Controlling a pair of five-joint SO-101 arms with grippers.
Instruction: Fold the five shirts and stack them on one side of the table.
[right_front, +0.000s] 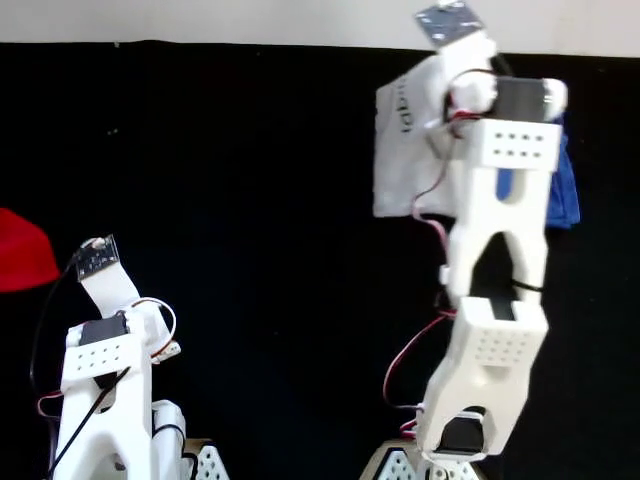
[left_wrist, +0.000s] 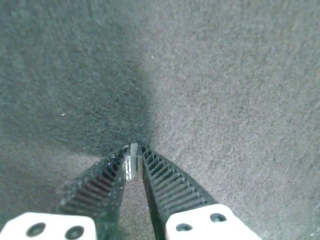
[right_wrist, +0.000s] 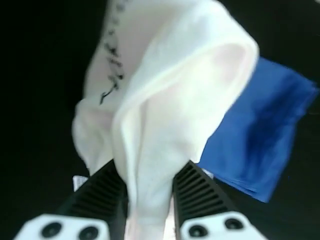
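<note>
Although the task names five shirts, we can count three across the bench (right_front: 250, 150), and none of them sits in a tidy stack. At the far left edge of the high view a red shirt (right_front: 22, 250) lies as a rounded lump, mostly cut off by the frame; we judge it unfolded and waiting its turn. Just right of it, at the lower left, the left arm stands over bare cloth. The left claw (left_wrist: 134, 150) has its jaws drawn together at the tips with nothing between them. Toward the upper right, a white shirt (right_wrist: 165, 110) hangs as a doubled loop of fabric pinched in the right claw (right_wrist: 150, 167), whose jaws are clamped narrow on the cloth. Just beside it on the right, partly hidden behind the arm, lies a blue shirt (right_wrist: 260, 145); whether it is properly folded we cannot tell. Our reading is that the work is in its early-to-middle part. The white shirt is in hand next to the blue one, which may be the start of a pile at the upper right. The red shirt and any others remain to be done.
</note>
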